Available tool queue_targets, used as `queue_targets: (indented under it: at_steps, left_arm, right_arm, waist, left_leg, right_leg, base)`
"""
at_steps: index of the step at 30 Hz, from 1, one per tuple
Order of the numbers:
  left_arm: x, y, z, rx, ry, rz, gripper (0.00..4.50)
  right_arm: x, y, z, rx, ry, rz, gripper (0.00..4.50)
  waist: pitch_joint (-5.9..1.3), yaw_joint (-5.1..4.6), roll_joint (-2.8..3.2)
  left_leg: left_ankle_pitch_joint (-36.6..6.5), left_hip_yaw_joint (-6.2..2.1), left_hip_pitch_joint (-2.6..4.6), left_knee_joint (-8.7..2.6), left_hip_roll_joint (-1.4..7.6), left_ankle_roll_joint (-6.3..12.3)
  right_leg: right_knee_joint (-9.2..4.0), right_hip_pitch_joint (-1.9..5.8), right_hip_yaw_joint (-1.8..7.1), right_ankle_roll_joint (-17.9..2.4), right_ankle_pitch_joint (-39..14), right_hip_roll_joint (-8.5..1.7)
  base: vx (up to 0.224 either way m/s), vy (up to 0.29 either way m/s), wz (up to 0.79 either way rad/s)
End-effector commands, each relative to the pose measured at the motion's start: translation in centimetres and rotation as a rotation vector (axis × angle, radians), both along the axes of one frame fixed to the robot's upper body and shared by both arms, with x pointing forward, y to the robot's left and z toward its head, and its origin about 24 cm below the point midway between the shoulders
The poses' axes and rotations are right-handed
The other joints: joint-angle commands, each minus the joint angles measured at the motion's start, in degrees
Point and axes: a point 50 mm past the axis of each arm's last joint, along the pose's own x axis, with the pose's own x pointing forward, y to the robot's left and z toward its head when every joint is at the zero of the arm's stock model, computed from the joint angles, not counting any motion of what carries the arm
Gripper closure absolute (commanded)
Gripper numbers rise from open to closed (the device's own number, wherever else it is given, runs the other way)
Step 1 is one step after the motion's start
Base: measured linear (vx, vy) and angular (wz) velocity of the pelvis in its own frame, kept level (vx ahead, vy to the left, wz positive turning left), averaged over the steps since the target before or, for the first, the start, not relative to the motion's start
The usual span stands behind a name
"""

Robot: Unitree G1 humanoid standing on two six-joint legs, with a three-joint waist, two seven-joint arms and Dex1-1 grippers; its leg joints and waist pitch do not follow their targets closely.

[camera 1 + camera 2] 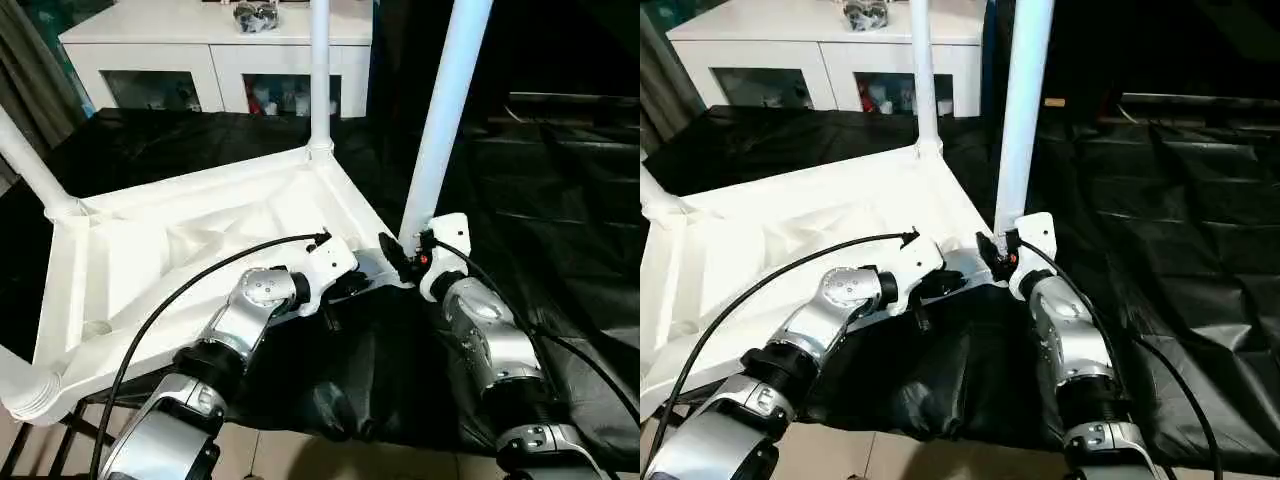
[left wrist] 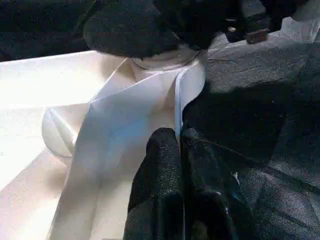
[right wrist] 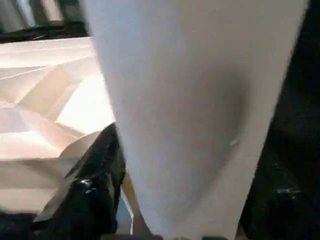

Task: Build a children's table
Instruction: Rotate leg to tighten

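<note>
The left pincer [image 2: 177, 165] is pinching the thin rim of the white table top [image 1: 200, 250] with its fingers closed tight, beside the near corner socket. The right pincer [image 1: 405, 255] is standing around the base of the near leg [image 1: 445, 120] at that socket; whether it is gripping the leg I cannot tell. The table top is lying upside down, ribs up, on the black-draped tabletop [image 1: 560, 200]. Four legs are showing: two upright, one slanting at the far left corner [image 1: 30, 165], one at the nearest left corner [image 1: 20, 385]. Beyond it is standing one white cabinet [image 1: 215, 50].

leg [image 1: 445, 120] tops cropped (both); cabinet [image 1: 215, 45] contents blurred
</note>
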Motion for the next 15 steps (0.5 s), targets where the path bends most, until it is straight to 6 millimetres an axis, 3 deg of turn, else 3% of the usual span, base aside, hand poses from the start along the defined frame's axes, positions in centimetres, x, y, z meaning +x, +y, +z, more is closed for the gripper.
queue_targets:
  at_steps: [1, 6, 11, 12, 15]
  left_arm:
    - [-0.7, -0.7, 0.6, -0.054, -0.014, -0.091, 4.50]
    - [-0.9, 1.3, 0.5, -0.036, 0.009, -0.142, 4.50]
    - [-1.0, 2.7, 0.5, -0.015, 0.031, -0.181, 4.50]
    - [-1.1, 3.5, 0.4, -0.003, 0.050, -0.203, 4.50]
    - [-1.3, 4.4, 0.4, 0.011, 0.073, -0.230, 4.50]
  right_arm:
    - [-1.2, 2.1, -1.2, -0.011, 0.058, 0.212, 1.36]
    - [-2.0, -0.1, -0.8, -0.048, 0.062, 0.402, 1.36]
    - [-2.8, -0.9, -0.4, -0.064, 0.073, 0.549, 1.36]
    - [-3.2, -1.1, -0.2, -0.057, 0.088, 0.623, 1.61]
    - [-3.8, -1.3, 0.0, -0.051, 0.107, 0.717, 1.69]
  waist:
    - [-2.64, 0.10, -0.87]
    - [-2.74, 0.45, -0.65]
    - [-2.89, 0.85, -0.78]
    - [-2.96, 0.96, -0.91]
    - [-3.05, 1.22, -0.99]
  left_leg:
    - [-15.12, -1.39, -0.26, -4.35, 3.05, 2.78]
    - [-12.84, -1.09, -0.33, -4.07, 3.17, 4.51]
    - [-10.82, -0.98, -0.48, -3.93, 3.44, 5.23]
    - [-10.37, -0.95, -0.43, -3.84, 3.47, 5.48]
    - [-9.21, -0.93, -0.59, -3.72, 3.52, 6.17]
  right_leg:
    - [-5.10, 2.17, 2.79, -11.03, -19.18, -5.03]
    - [-4.75, 2.32, 2.80, -12.68, -14.67, -4.93]
    - [-4.23, 2.46, 2.49, -13.85, -11.89, -4.86]
    - [-4.13, 2.50, 2.47, -14.02, -11.26, -4.87]
    - [-3.74, 2.60, 2.39, -14.63, -9.43, -4.86]
  base:
    - [0.000, 0.000, 0.00]
    - [0.000, 0.000, 0.00]
    - [0.000, 0.000, 0.00]
    - [0.000, 0.000, 0.00]
    - [0.000, 0.000, 0.00]
